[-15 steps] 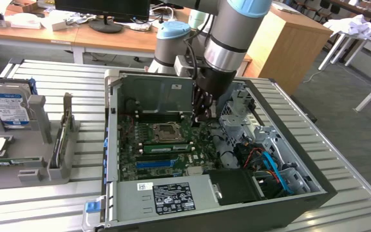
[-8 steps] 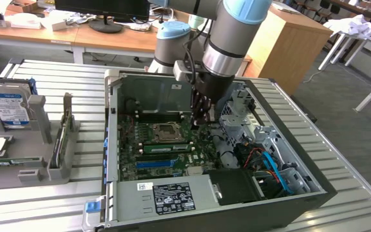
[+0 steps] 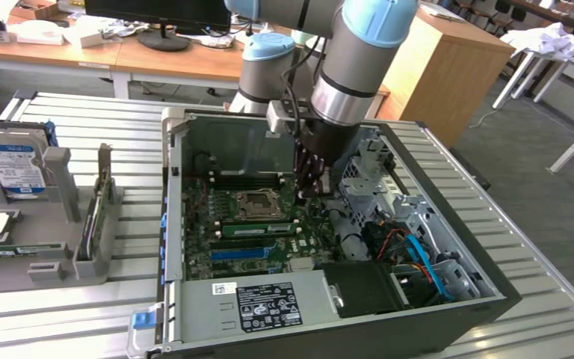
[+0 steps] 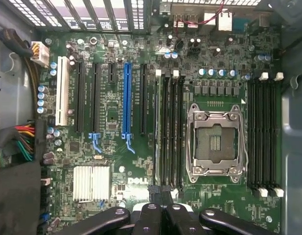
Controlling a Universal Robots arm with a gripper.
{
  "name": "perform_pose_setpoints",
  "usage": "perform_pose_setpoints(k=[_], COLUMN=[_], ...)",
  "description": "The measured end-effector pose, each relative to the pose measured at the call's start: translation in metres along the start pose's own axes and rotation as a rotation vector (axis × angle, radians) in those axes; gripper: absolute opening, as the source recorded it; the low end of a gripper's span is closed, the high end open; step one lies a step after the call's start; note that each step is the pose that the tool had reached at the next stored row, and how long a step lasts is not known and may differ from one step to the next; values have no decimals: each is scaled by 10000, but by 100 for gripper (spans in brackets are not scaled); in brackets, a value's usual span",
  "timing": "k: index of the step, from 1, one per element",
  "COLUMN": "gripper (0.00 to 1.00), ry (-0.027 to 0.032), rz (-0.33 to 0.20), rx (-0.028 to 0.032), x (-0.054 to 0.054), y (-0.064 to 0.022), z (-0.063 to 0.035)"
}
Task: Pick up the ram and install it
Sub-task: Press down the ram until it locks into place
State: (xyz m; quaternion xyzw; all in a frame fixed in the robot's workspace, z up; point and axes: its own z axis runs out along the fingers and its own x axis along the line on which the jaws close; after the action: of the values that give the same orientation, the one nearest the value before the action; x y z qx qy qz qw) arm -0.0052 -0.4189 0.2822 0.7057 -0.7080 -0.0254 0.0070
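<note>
Technician: Where is the ram (image 3: 257,228)?

Observer: Low in the middle of the exterior frame, inside the open case (image 3: 486,295) on the tabletop (image 3: 57,307). It stands on the motherboard (image 3: 199,224), just below the CPU socket (image 3: 257,200), along the black slots (image 4: 170,132) with its pale label showing. Whether the latches have caught cannot be told.

Technician: And the fingers (image 3: 310,173)?

Observer: They are pressed fully together with nothing between them. They hang over the board above and to the right of the ram, apart from it.

Technician: So which step is this?

Observer: Picking up looks done, since the ram is at its slot and not in the grip. The work appears to be at the seating stage. If the ram is not fully home, a push would call for the closed tips squarely on its top edge. It would have to go straight down, evenly at both ends and clear of the neighbouring slots.
</note>
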Motion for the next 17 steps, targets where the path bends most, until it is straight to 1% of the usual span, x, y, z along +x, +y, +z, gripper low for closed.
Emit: perform_pose_setpoints(k=[17], gripper=[11], ry=[0], rz=[0], rx=[2], x=[5], y=[-9], z=[193])
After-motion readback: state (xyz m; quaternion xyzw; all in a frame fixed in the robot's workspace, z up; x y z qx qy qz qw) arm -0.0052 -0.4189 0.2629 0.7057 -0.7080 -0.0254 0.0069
